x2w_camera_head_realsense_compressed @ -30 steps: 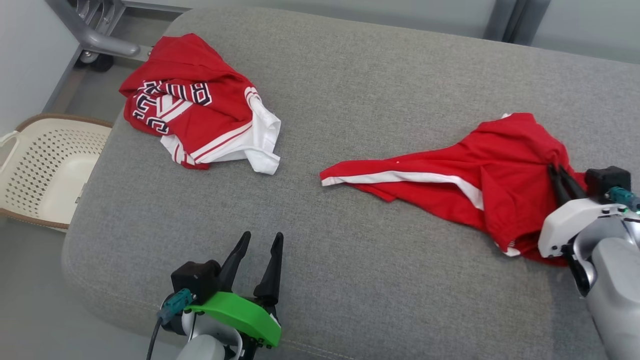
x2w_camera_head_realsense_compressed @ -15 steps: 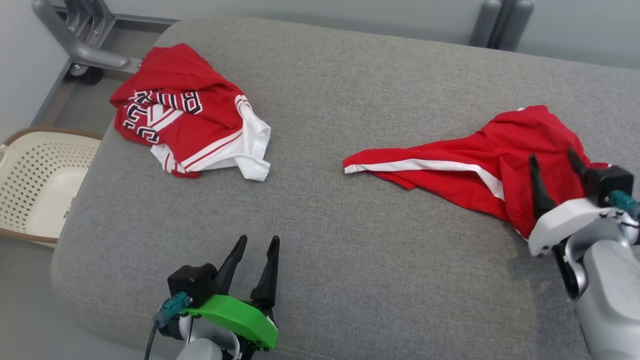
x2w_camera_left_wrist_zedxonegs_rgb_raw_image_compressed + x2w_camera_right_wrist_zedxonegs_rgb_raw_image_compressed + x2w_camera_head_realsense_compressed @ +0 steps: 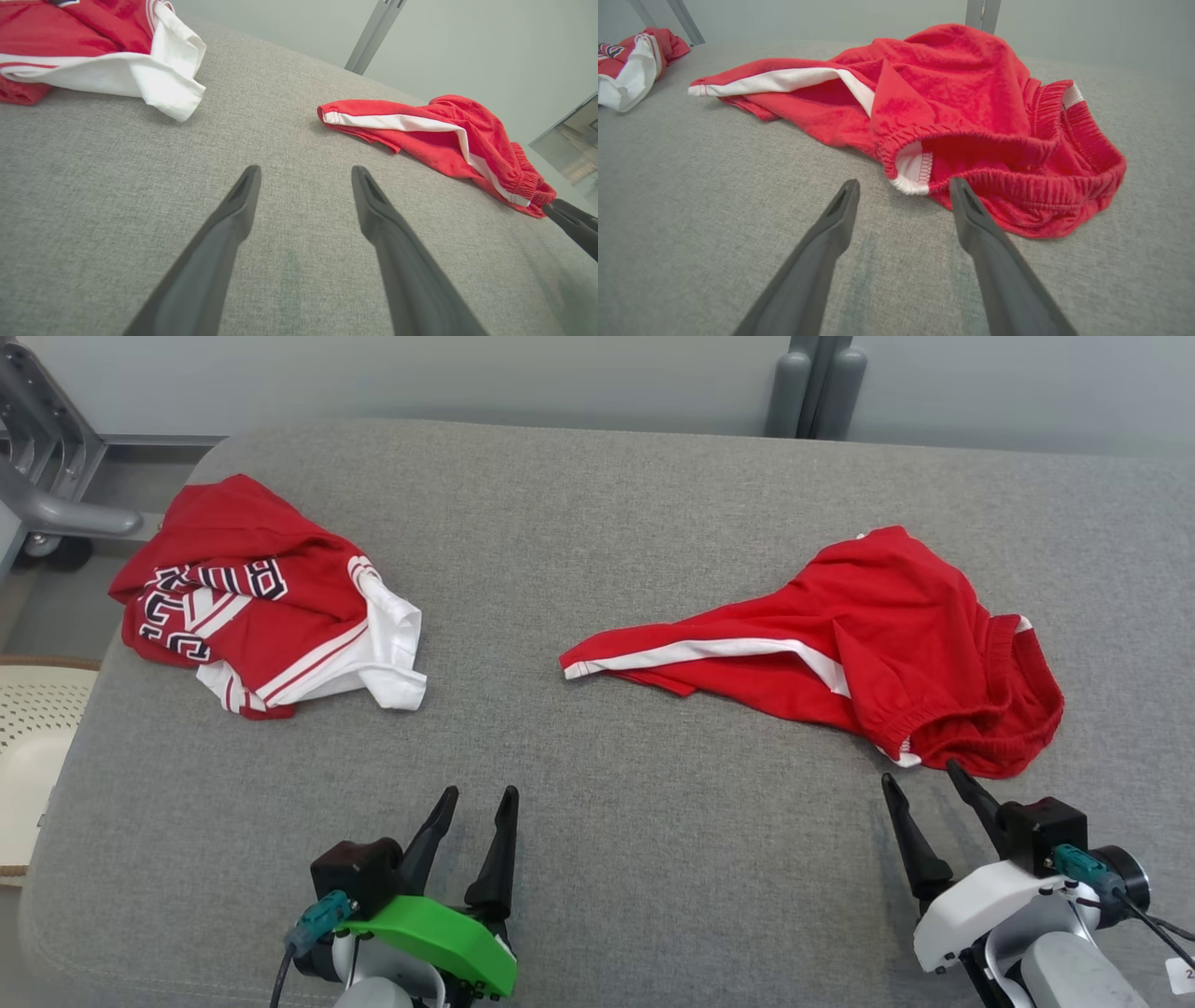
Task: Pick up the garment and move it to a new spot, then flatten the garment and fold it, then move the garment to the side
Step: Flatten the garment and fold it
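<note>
Hovering low over the near edge of the grey padded surface [image 3: 607, 523], both my arms reach forward with their fingers pointing away from me. My left gripper [image 3: 480, 791], under its green cover, sits at the lower middle-left, tilted slightly to the right, above bare cloth. Its two dark fingers stand well apart with nothing between them and nothing touching them. My right gripper [image 3: 919, 773], on its white wrist, sits at the lower right and leans up and to the left. Its fingers are spread just as wide and hold nothing. The red shorts [image 3: 868, 644] lie crumpled on the right half of the surface, just beyond those right fingers. One leg with a white stripe stretches out toward the middle. The elastic waistband [image 3: 994, 140] gapes open toward me, showing a white patch inside. In the right wrist view, the tip of one finger overlaps the waistband's lower edge. I cannot tell whether it grazes the fabric or stops just short of it. A red and white jersey [image 3: 252, 607] with dark lettering lies bunched at the far left, well apart from the shorts and from both grippers.
</note>
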